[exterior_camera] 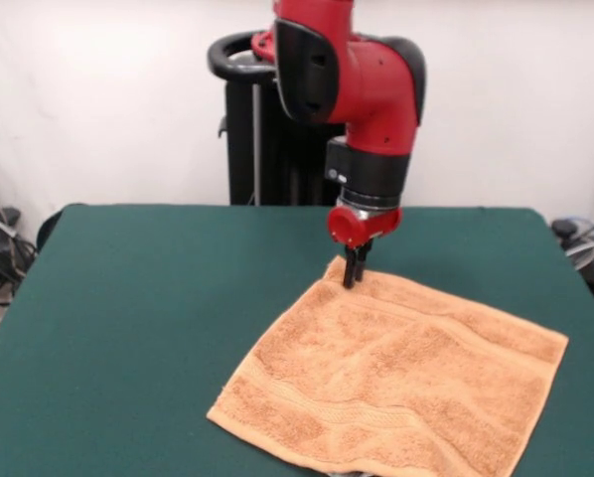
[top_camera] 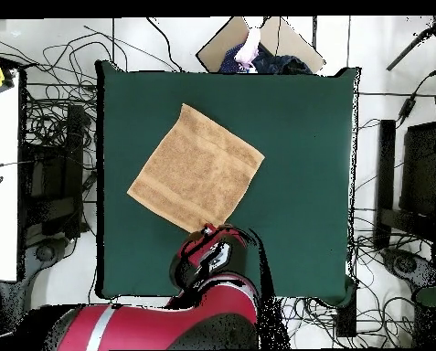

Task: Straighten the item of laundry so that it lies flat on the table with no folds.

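Towel (exterior_camera: 396,383) spread flat; claw (exterior_camera: 355,270) apparently touching its far corner.

The red and black arm (exterior_camera: 352,75) comes down from above, its last link vertical over the far half of the worktop (exterior_camera: 128,298), nearer the far edge than the near one. A black wrist collar sits under the red elbow housing, then a red flange. The hand (exterior_camera: 353,270) points straight down, its dark fingers (exterior_camera: 349,266) drawn close together with no gap showing, tips low at the surface. From overhead the arm's bulk hides the hand.
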Controlling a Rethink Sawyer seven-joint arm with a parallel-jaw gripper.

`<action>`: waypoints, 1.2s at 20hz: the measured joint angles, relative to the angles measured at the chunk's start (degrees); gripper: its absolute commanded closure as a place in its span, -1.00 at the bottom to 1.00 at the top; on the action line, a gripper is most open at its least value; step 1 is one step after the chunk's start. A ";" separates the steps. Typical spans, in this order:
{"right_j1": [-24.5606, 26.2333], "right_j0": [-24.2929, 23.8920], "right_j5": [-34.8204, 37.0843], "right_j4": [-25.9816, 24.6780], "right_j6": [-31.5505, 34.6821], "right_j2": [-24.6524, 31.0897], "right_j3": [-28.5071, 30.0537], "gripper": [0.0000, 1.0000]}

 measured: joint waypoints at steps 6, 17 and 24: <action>0.00 0.02 0.01 -0.01 0.00 -0.02 -0.02 1.00; -1.75 -5.45 2.01 -5.47 0.00 5.36 0.78 1.00; -2.92 -8.63 4.96 -8.98 0.00 9.24 1.18 1.00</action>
